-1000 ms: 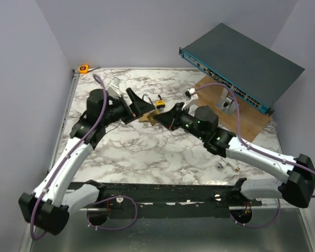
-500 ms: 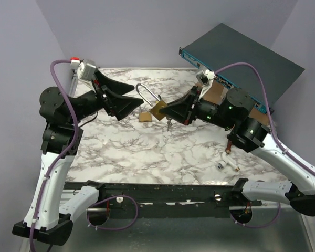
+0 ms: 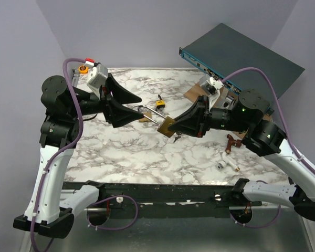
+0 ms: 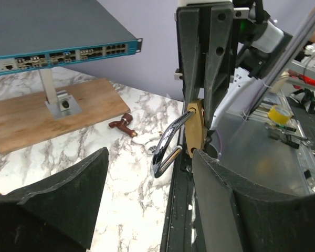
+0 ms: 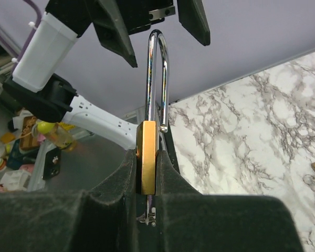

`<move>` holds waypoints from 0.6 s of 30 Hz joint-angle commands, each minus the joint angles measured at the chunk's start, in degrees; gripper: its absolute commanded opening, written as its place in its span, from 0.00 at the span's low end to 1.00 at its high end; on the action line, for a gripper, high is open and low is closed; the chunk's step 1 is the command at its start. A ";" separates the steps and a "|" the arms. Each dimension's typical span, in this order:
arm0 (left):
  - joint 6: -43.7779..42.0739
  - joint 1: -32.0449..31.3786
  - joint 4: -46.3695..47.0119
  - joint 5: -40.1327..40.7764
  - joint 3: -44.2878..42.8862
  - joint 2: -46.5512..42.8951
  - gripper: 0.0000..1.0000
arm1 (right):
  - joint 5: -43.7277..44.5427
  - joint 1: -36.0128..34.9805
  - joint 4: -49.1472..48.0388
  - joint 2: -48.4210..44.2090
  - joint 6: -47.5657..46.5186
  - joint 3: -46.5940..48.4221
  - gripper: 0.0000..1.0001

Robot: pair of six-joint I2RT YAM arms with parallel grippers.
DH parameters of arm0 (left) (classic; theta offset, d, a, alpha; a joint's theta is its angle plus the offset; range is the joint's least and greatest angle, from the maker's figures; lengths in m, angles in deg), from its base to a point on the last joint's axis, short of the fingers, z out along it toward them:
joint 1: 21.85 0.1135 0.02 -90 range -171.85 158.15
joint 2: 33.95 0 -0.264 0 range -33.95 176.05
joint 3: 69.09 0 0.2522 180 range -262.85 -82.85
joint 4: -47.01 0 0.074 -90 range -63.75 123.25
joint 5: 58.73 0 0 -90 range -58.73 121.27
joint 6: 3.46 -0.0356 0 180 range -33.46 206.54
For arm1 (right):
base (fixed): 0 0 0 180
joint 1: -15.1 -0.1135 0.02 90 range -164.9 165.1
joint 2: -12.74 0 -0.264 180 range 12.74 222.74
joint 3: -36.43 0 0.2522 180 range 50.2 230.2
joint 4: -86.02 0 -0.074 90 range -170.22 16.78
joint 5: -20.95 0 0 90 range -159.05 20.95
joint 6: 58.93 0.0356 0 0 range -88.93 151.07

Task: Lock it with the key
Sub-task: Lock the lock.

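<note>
My right gripper (image 3: 174, 126) is shut on the brass padlock (image 3: 166, 126) and holds it up over the table's middle. In the right wrist view the padlock body (image 5: 147, 157) is pinched edge-on between the pads. Its steel shackle (image 5: 156, 79) rises with its short leg free of the body. A small key (image 5: 149, 216) pokes out under the body. My left gripper (image 3: 139, 107) faces it, open, its two fingers on either side of the shackle (image 4: 167, 149) without touching it. The body (image 4: 195, 128) hangs close to the right-hand finger (image 4: 236, 210).
A blue network switch (image 3: 241, 65) stands on a wooden board (image 3: 247, 118) at the back right. A small second lock (image 3: 160, 103) and a wooden block (image 3: 144, 118) lie mid-table. A brown part (image 3: 230, 143) and small metal bits (image 3: 220, 164) lie front right. An orange tape measure (image 3: 84, 69) is back left.
Both arms have risen from the table. The right gripper brought the padlock forward and higher. The left jaws have narrowed around the shackle.
</note>
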 commanded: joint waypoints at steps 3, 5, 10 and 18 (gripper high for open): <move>0.05 0.10 1.70 -8.01 0.18 -1.09 0.59 | -5.64 0.01 -1.09 -1.47 -0.45 3.83 0.01; -0.02 -0.06 1.43 -8.31 0.28 -0.97 0.56 | -5.99 -0.04 -0.58 -1.32 -0.72 4.09 0.01; 1.03 -0.76 2.89 -9.42 1.13 -1.12 0.48 | -4.15 0.01 1.06 -1.20 -2.13 3.88 0.01; -5.65 -3.98 -7.01 -7.07 0.08 0.73 0.40 | -2.67 0.01 2.00 -2.27 -3.36 4.44 0.01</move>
